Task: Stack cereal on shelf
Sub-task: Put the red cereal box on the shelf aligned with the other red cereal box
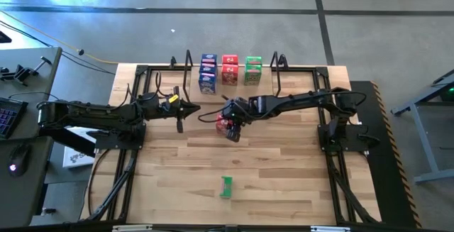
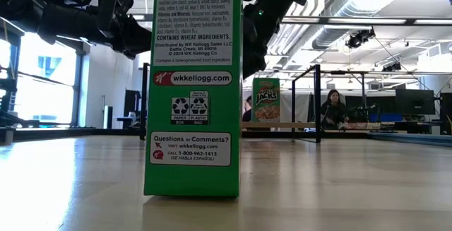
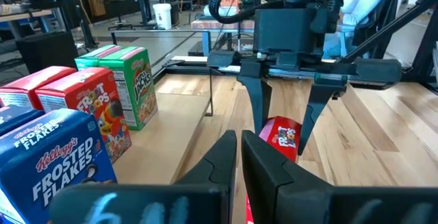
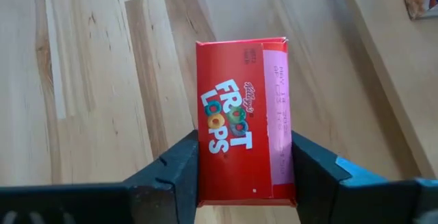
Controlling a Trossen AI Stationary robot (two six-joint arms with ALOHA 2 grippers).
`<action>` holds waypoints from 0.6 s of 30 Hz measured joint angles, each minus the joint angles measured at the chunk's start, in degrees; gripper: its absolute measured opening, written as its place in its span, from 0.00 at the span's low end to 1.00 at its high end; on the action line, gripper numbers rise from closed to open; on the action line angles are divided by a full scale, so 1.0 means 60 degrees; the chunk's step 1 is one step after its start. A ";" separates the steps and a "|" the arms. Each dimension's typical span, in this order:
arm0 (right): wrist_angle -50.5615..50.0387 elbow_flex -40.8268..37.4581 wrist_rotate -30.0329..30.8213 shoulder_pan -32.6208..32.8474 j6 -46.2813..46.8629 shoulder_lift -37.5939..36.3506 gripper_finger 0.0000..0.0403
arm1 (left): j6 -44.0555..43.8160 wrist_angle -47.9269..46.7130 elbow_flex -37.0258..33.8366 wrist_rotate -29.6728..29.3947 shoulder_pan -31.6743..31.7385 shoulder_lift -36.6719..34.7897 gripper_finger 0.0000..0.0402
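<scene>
Right wrist view: right gripper (image 4: 244, 162) fingers sat against both sides of red cereal box (image 4: 243, 118); left gripper (image 1: 179, 111) was shut, empty

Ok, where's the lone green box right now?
In the high view the green box stands alone near the table's front edge, about centre, well clear of the right claw with its red box and of the shelf at the back.

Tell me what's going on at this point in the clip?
The right gripper is down over a red cereal box standing on the table, one finger on each side of it. The left gripper waits shut beside it. Blue, red and green boxes already stand on the shelf at the back, and one green box stands alone near the front edge.
</scene>
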 joint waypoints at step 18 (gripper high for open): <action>-0.1643 0.2097 0.0178 -0.1475 -0.3302 -0.0076 0.40 | -0.0007 -0.0075 0.0002 0.0000 0.0000 0.0000 0.04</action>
